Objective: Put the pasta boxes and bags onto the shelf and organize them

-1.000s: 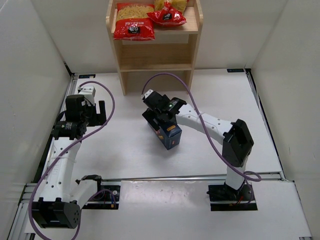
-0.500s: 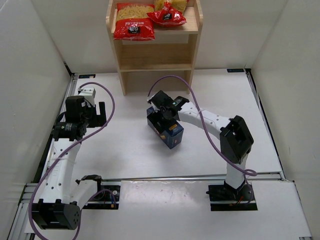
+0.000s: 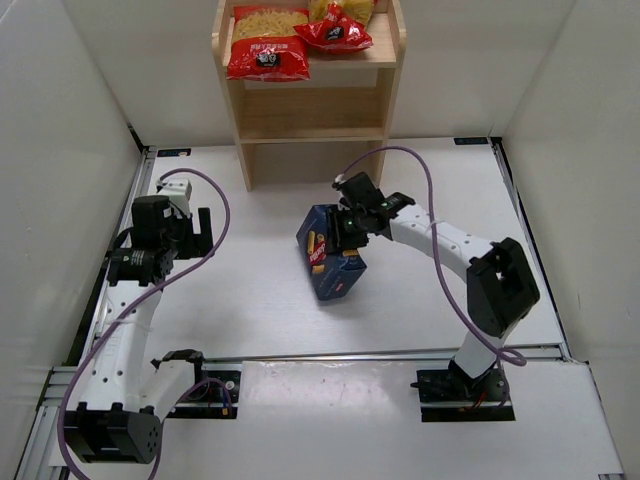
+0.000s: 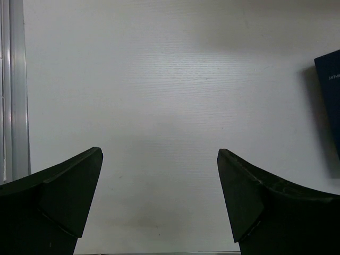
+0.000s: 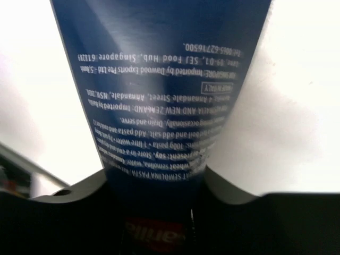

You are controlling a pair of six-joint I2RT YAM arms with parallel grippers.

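White surface with shelf at back. Right pincer grips tilted blue pasta box; left pincer spread wide, empty.

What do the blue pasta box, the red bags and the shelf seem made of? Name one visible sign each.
Pasta box: printed cardboard, slightly glossy; flat faces, sharp folded edges, fine print.
Bags: likely thin glossy plastic film; creased, with clear windows showing pasta.
Shelf: pale unpainted wood or wood-look board, matt; grain is too faint to confirm.
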